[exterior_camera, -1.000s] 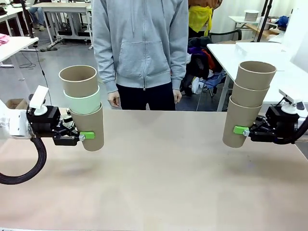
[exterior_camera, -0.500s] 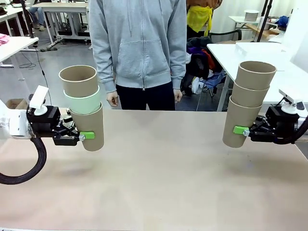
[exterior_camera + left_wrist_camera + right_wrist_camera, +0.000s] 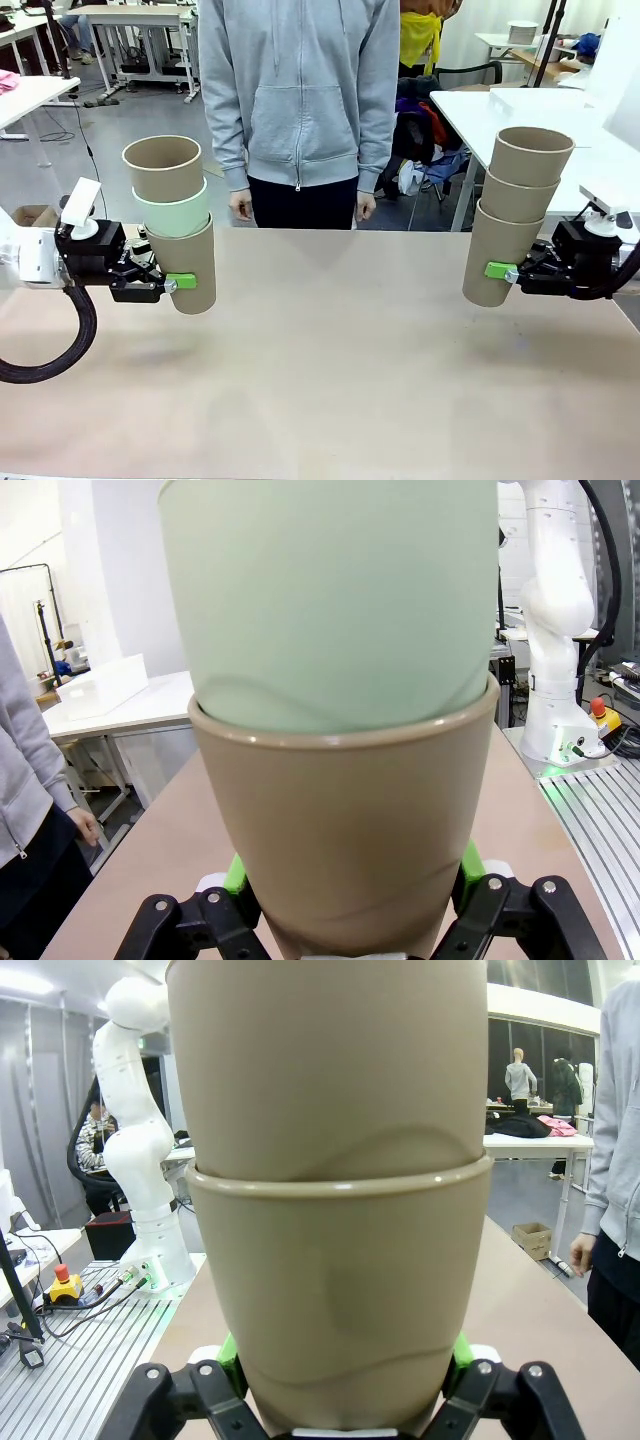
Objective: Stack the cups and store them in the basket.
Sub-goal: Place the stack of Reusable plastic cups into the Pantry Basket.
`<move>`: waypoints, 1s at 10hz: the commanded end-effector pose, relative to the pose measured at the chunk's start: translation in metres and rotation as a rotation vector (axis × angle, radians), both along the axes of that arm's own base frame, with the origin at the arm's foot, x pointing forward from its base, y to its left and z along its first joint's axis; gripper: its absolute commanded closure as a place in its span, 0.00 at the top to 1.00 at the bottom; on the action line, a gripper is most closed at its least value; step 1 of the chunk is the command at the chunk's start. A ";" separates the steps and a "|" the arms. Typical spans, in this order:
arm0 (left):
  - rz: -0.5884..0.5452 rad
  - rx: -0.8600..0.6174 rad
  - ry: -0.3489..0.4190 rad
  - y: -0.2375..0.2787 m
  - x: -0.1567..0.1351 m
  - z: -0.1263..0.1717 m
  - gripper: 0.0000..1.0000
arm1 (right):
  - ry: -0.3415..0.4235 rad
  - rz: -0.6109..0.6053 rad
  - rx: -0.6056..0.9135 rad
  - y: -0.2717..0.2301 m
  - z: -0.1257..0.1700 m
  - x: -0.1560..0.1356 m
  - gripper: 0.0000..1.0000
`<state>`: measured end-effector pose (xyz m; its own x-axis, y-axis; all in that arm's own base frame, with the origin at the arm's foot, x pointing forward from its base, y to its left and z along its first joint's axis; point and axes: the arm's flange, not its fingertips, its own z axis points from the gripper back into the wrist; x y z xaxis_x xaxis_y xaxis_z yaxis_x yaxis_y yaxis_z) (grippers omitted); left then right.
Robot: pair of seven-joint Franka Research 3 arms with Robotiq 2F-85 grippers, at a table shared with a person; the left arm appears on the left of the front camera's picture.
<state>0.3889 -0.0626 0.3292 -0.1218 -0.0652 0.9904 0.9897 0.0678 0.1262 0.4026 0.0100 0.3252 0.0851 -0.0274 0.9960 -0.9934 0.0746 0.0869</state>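
Two tools pinching: left tool [image 3: 183, 280] mint-banded stack [image 3: 172, 215], right tool [image 3: 497, 270] tan stack [image 3: 522, 200]; person [image 3: 300, 90] opposite.

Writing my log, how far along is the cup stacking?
Done: nesting into two threes. In hand: left pincer grips the stack with the mint cup, right pincer the all-tan stack, both aloft. Left: merging them and storing in the basket.
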 end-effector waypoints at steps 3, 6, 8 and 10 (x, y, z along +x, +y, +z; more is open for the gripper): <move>-0.003 -0.005 -0.013 0.000 0.000 0.004 0.85 | -0.017 -0.002 -0.001 0.000 0.003 -0.001 0.84; -0.003 -0.005 -0.013 0.000 0.000 0.004 0.85 | -0.017 -0.002 -0.001 0.000 0.003 -0.001 0.84; -0.003 -0.005 -0.013 0.000 0.000 0.004 0.85 | -0.017 -0.002 -0.001 0.000 0.003 -0.001 0.84; -0.003 -0.005 -0.013 0.000 0.000 0.004 0.85 | -0.017 -0.002 -0.001 0.000 0.003 -0.001 0.84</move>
